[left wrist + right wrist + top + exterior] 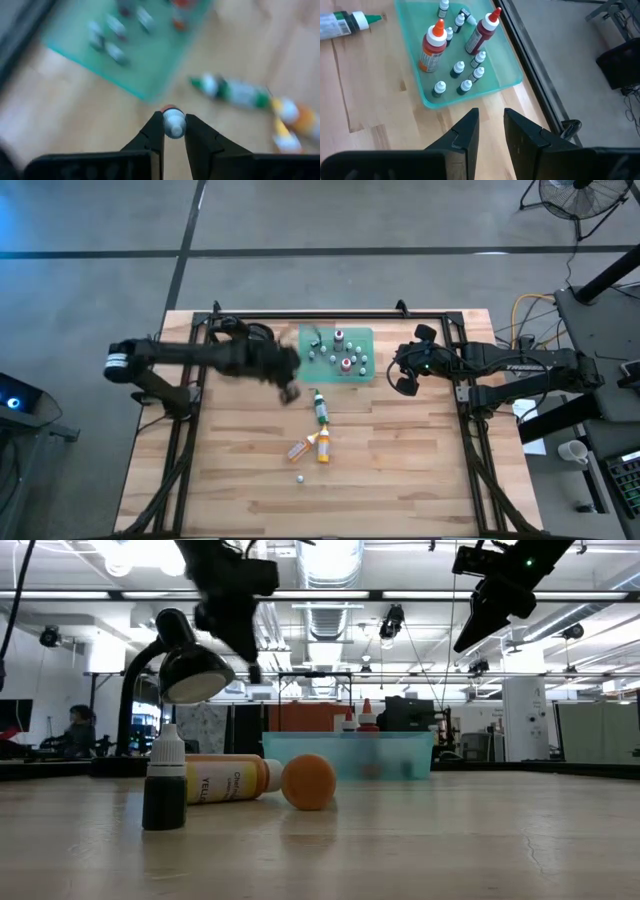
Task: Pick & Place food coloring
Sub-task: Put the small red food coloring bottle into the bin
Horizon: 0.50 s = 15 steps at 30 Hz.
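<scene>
In the high view our left hand hangs just left of centre, below the green tray's left corner. Its fingers are clamped on a small white-capped bottle. Some other food coloring lies on the wooden surface at centre: a green bottle, two orange-yellow bottles below it, and a tiny white piece lower still. Our right hand waits right of the tray, fingers slightly apart, holding nothing.
</scene>
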Each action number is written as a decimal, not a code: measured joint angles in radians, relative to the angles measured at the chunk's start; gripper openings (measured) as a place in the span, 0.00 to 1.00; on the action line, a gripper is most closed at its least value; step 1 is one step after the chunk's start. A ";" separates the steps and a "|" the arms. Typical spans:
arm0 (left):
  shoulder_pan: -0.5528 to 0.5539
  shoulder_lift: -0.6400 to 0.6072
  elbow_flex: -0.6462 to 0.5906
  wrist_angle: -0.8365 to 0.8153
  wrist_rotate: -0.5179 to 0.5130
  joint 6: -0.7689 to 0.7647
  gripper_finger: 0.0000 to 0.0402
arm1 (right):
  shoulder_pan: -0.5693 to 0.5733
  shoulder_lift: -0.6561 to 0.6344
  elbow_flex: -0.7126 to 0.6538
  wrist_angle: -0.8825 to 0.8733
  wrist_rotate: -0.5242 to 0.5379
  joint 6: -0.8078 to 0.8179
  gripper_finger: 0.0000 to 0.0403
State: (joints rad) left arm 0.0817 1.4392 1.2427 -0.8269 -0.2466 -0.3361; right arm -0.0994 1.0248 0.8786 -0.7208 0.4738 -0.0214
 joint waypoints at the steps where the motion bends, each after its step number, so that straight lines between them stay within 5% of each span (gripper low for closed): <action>1: 0.043 0.007 0.020 0.016 0.000 0.036 0.07 | 0.000 0.000 0.000 0.000 0.000 0.007 0.20; 8: 0.226 0.158 0.153 0.093 0.041 0.238 0.07 | -0.008 0.000 0.000 0.002 0.001 0.056 0.20; 15: 0.242 0.313 0.166 0.120 0.109 0.309 0.08 | -0.013 0.000 -0.009 0.002 0.001 0.090 0.20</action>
State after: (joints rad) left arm 0.3234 1.7518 1.4085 -0.7068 -0.1381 -0.0268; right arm -0.1128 1.0248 0.8697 -0.7192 0.4744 0.0688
